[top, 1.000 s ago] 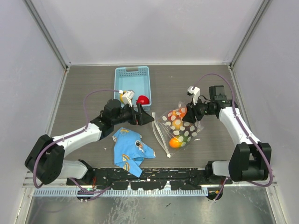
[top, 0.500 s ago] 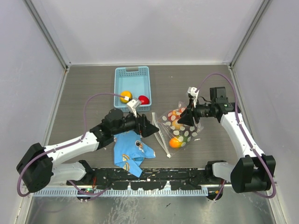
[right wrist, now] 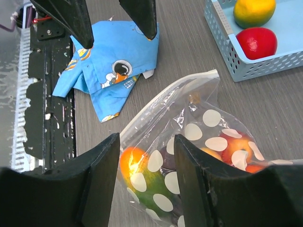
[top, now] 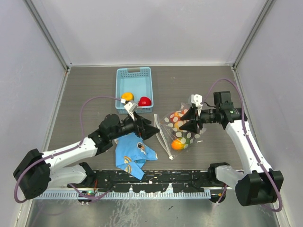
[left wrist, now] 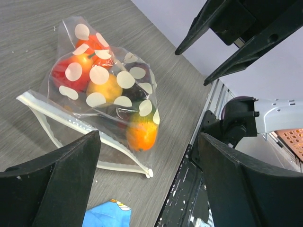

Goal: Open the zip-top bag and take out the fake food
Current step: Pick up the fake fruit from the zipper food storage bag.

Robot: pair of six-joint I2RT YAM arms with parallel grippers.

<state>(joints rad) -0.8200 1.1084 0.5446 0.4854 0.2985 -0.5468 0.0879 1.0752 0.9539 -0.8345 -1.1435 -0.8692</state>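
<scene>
Enclosed on three sides by plain pale wall panels (top: 151, 28), joined at the corners by metal strips (top: 47, 35). Floored with a grey wood-grain tabletop (top: 85, 85). Fronted by brushed, possibly steel, sheet (top: 151, 215) along the near edge. Lit evenly, with soft shadows.

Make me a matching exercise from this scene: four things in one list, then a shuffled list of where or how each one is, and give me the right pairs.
Things
1. zip-top bag
2. blue cartoon-print cloth
3. red fruit
4. left gripper

Places or states
A. inside the light blue basket
B. rumpled on the table
C. mouth open, fake food inside
D. jaws wide apart, holding nothing

Pairs: 1-C, 2-B, 3-A, 4-D
</scene>
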